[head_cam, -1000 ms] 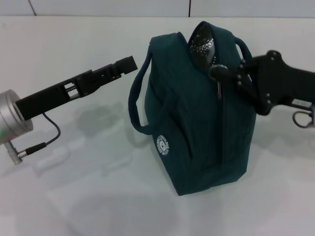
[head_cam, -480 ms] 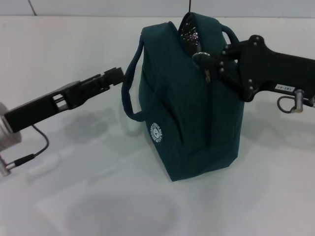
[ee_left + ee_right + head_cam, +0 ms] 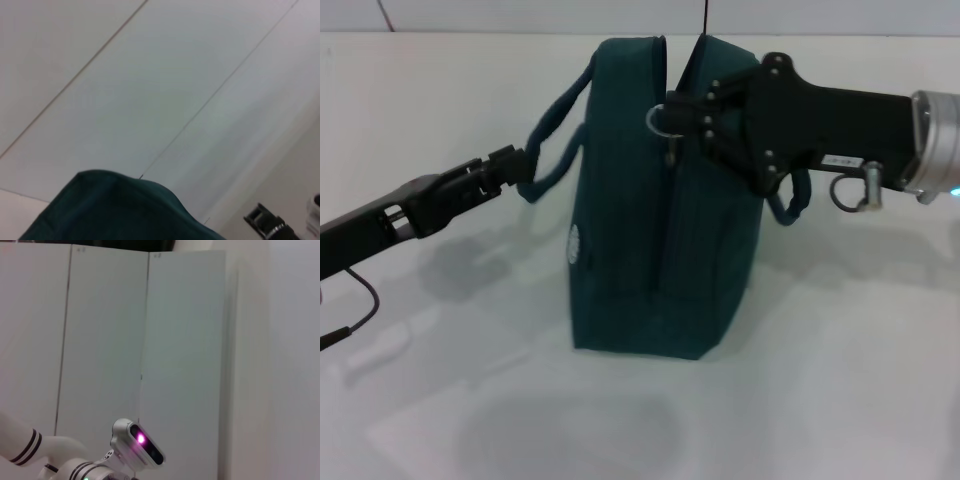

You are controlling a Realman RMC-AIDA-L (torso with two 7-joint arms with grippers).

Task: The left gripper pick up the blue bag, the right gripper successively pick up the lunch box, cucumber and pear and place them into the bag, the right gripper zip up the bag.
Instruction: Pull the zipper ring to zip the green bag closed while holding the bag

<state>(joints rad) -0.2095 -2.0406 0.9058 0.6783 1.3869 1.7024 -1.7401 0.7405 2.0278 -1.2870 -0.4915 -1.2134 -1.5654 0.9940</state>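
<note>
Two end effectors worked blue bag, upright on worktop. Right end effector clamped ring-pull atop bag; left end effector sat part open at handle beside bag. You needed steady pull along zipper track.

So from my seat the blue bag stands upright mid-counter. My left end effector sits on its left side, right at the near loop handle. My right end effector is at the bag's top, at the zipper ring, arm coming in from the right.
</note>
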